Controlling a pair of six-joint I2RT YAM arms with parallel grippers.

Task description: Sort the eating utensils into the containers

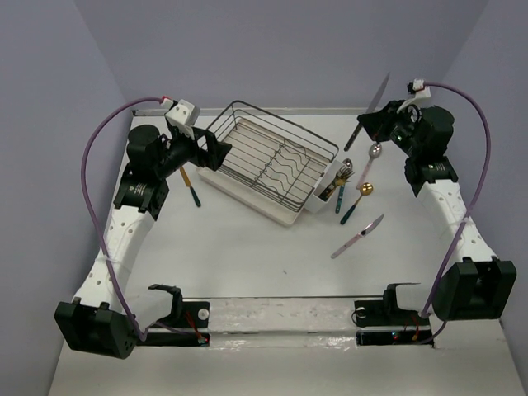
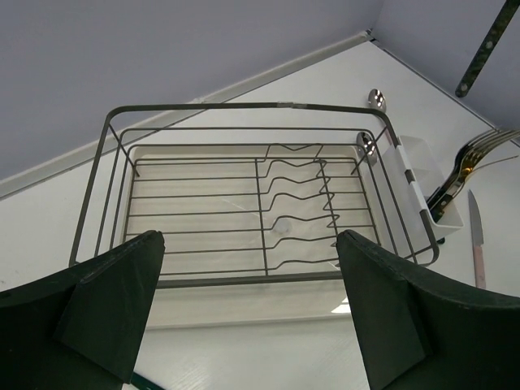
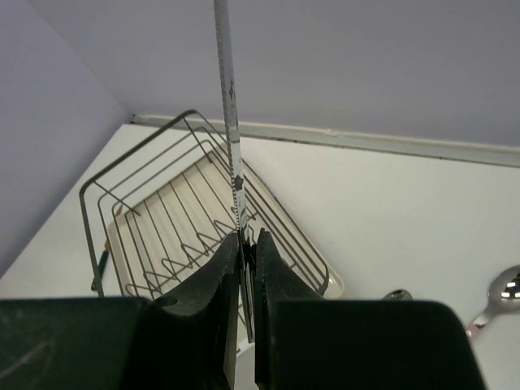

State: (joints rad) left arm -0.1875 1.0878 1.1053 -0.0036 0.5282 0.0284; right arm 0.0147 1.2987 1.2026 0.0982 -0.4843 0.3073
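My right gripper (image 1: pixel 369 126) is shut on a knife (image 1: pixel 380 90) and holds it in the air at the far right, blade pointing up; in the right wrist view the serrated blade (image 3: pixel 230 106) rises from between the fingers (image 3: pixel 223 276). The white cutlery holder (image 1: pixel 323 196) hangs on the right end of the black wire dish rack (image 1: pixel 272 161) and holds forks (image 1: pixel 343 173). A spoon (image 1: pixel 375 152), a gold-headed teal spoon (image 1: pixel 356 202) and a pink-handled knife (image 1: pixel 358 237) lie on the table right of it. My left gripper (image 1: pixel 211 153) is open and empty at the rack's left end.
A teal-handled utensil (image 1: pixel 195 194) lies on the table beside the left arm. The left wrist view shows the rack (image 2: pixel 244 106), the holder (image 2: pixel 422 175) with forks (image 2: pixel 479 146), and the pink-handled knife (image 2: pixel 477 244). The rack sits on a white tray (image 1: pixel 276 214).
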